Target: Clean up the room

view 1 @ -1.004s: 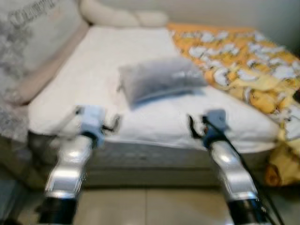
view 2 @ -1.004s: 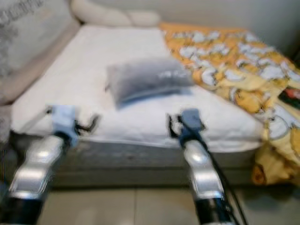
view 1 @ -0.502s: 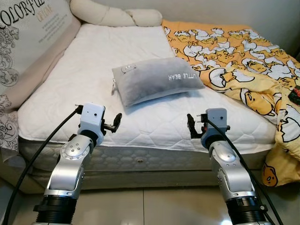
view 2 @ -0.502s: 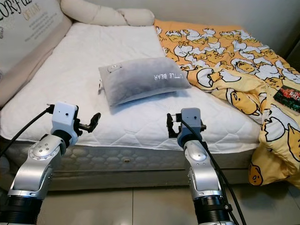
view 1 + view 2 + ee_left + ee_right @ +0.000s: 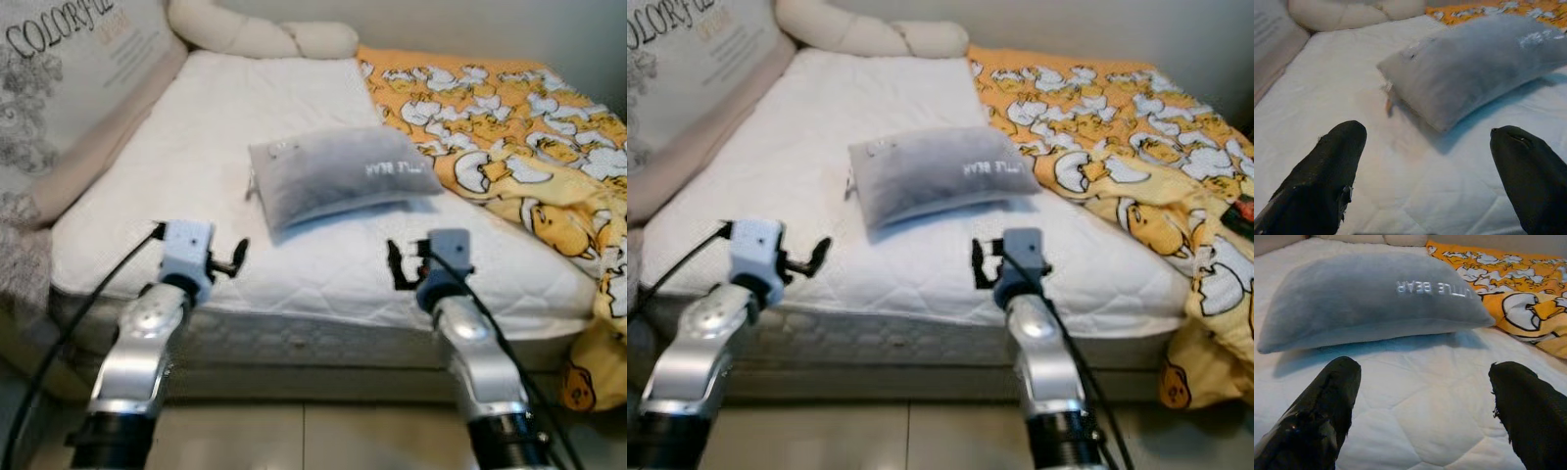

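Note:
A grey pillow point(image 5: 338, 173) with white lettering lies in the middle of the white mattress point(image 5: 196, 186). An orange blanket point(image 5: 509, 147) printed with ducks is crumpled over the bed's right side and hangs off its front corner. My left gripper point(image 5: 233, 259) is open, held above the mattress's front edge, short of the pillow's left end point(image 5: 1459, 78). My right gripper point(image 5: 395, 264) is open too, above the front edge just before the pillow's right half point(image 5: 1376, 298). Both grippers are empty.
A long cream bolster point(image 5: 260, 37) lies at the head of the bed. A printed cushion point(image 5: 69, 78) leans along the left side. Tiled floor point(image 5: 304, 436) lies between me and the bed's front.
The picture has shifted slightly and blurred, so the camera moved. Both grippers stay open in about the same places before the pillow.

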Tool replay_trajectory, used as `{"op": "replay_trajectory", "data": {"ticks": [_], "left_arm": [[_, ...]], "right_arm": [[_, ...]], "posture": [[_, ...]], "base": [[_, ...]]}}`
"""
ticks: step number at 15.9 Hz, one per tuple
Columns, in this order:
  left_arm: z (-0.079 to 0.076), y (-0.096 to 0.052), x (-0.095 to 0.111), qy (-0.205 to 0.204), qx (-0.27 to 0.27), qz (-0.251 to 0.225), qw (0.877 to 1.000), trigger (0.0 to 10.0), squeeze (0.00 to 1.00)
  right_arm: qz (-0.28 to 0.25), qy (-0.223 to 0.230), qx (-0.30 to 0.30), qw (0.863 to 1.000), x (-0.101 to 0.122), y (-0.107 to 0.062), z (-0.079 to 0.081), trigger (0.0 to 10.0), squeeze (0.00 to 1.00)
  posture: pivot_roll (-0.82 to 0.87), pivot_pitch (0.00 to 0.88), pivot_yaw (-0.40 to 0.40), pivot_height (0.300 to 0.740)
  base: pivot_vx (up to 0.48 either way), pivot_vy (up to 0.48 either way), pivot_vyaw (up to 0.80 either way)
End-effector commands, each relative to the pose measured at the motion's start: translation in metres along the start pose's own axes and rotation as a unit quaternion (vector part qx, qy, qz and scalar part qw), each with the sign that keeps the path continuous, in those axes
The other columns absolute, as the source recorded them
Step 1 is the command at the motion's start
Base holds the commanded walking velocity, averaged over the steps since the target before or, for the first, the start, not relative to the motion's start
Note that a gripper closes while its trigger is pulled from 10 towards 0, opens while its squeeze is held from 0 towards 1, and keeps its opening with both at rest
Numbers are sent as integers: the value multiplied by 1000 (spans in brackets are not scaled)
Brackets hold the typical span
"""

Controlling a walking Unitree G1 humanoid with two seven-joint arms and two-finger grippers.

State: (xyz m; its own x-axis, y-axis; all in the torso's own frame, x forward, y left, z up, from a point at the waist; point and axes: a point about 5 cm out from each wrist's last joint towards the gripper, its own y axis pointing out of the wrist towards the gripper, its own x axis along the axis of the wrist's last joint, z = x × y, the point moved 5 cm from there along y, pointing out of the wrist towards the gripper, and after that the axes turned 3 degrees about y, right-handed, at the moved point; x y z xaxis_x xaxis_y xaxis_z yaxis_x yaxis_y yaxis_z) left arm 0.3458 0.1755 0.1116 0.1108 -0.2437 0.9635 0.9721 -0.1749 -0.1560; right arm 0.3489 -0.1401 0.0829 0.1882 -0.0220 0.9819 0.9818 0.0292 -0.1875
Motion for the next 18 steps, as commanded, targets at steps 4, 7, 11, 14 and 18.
{"op": "replay_trajectory", "data": {"ticks": [4, 7, 11, 14, 18], "left_arm": [[-9, 2, 3, -1, -11, -6, 1000, 10000, 0], [-9, 2, 3, -1, -12, -7, 1000, 10000, 0], [-9, 3, 4, 1, -13, -8, 1000, 10000, 0], [-10, 3, 4, 0, -13, -8, 1000, 10000, 0], [-10, 3, 3, 1, -14, -7, 1000, 10000, 0]], "right_arm": [[1, -8, 5, 1000, 2, -1, -6, 10000, 0], [2, -4, 11, 1000, 1, -1, -4, 10000, 0], [3, 1, 14, 1000, 0, -1, -4, 10000, 0], [3, 2, 15, 1000, 0, 0, -4, 10000, 0], [5, 5, 16, 1000, -1, -1, -3, 10000, 0]], "posture": [[17, 0, -45, 740], [16, 0, -43, 740], [17, 0, -43, 740], [18, 0, -44, 740], [18, 0, -43, 740]], "base": [[361, 0, 0], [375, 0, 192], [374, 0, 0], [374, 0, 0], [373, 0, 0]]}}
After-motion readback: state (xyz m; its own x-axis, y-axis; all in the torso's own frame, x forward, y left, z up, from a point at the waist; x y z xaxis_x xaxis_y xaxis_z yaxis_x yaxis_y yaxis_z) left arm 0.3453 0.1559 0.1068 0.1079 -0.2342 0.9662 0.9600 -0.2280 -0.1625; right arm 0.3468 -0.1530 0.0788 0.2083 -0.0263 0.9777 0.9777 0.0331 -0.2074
